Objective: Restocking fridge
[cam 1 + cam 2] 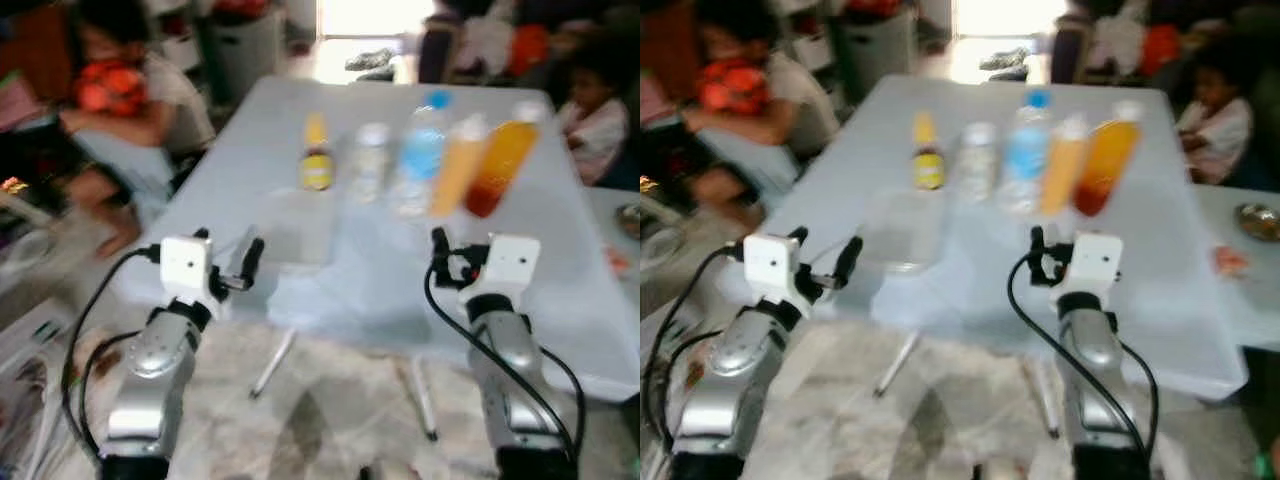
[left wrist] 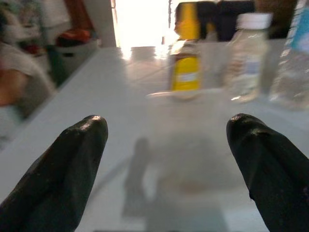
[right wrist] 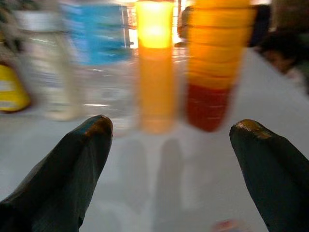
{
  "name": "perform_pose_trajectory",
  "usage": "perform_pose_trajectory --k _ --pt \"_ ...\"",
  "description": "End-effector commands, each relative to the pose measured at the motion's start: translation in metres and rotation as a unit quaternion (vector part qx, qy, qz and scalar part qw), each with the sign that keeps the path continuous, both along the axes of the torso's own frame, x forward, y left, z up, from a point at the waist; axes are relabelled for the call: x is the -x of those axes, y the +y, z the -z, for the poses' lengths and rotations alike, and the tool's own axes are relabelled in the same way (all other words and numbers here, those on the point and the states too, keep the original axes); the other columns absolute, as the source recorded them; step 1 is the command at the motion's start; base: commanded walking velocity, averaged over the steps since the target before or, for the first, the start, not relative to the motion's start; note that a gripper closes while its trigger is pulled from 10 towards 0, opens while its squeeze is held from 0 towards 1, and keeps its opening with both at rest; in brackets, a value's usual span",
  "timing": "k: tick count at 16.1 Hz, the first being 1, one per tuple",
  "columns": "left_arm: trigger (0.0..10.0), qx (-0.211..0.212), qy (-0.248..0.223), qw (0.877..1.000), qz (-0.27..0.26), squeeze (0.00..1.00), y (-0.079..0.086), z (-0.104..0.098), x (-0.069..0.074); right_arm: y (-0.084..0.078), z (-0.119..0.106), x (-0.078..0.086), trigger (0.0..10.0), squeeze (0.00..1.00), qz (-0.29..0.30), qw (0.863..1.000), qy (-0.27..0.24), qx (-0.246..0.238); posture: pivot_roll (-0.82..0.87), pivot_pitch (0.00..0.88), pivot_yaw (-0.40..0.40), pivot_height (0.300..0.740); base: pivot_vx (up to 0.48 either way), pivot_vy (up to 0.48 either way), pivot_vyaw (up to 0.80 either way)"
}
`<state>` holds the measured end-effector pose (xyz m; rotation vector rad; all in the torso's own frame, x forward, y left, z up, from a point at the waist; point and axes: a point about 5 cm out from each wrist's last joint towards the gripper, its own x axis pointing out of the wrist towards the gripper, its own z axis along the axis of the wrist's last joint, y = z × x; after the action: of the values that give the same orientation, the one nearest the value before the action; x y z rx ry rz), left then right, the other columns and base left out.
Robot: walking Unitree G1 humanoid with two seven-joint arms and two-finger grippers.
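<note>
- Five bottles stood in a row across the pale bench (image 1: pixel 560 300): a small yellow-labelled bottle (image 1: pixel 316 153), a clear white-capped bottle (image 1: pixel 369 160), a blue-labelled water bottle (image 1: pixel 420 155), a slim orange bottle (image 1: pixel 457 165) and a larger orange-and-red bottle (image 1: pixel 498 165).
- A clear container (image 1: pixel 293 228) sat on the bench nearer the robot, in front of the yellow-labelled bottle.
- The left end effector (image 1: pixel 229 258) hovered at the bench's near edge, fingers (image 2: pixel 63 169) spread wide, holding nothing.
- The right end effector (image 3: pixel 171 159) hovered likewise, fingers wide apart and holding nothing, facing the orange bottles.
- Two persons sat beside the bench, one on each side; the picture was blurred.
</note>
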<state>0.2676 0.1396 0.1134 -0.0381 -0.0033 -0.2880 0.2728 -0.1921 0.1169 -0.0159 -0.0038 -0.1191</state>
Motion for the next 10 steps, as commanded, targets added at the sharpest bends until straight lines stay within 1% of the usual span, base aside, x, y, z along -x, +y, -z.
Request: perform_pose_trajectory --k 1,3,7,9,10 --pt "10.0 -0.008 -0.004 1.000 -0.005 0.00 0.0044 -0.0030 -0.0005 0.0016 -0.0030 -0.0013 10.0 0.00 -0.001 1.000 -0.008 -0.002 -0.02 0.000 0.020 0.740 0.000 0.424 0.00" --pt "10.0 -0.004 -0.012 1.000 -0.003 0.00 0.0033 -0.0054 -0.0004 0.0026 -0.0030 -0.0014 10.0 0.00 -0.003 1.000 -0.009 -0.001 -0.02 0.000 0.020 0.740 0.000 0.469 0.00" --pt "10.0 0.003 -0.007 1.000 -0.012 0.00 0.0037 -0.0051 -0.0005 0.0037 -0.0009 0.0000 10.0 0.00 -0.005 1.000 -0.007 -0.001 -0.02 0.000 0.019 0.740 0.000 0.412 0.00" --pt "10.0 0.005 0.003 1.000 -0.017 0.00 0.0050 -0.0034 -0.0006 0.0048 -0.0002 0.0008 10.0 0.00 -0.006 1.000 -0.005 0.000 -0.02 0.000 0.019 0.740 0.000 0.480 0.00" --pt "10.0 0.001 -0.007 1.000 -0.011 0.00 0.0044 -0.0051 -0.0004 0.0048 -0.0001 0.0011 10.0 0.00 -0.006 1.000 -0.005 0.000 -0.02 0.000 0.020 0.740 0.000 0.480 0.00"
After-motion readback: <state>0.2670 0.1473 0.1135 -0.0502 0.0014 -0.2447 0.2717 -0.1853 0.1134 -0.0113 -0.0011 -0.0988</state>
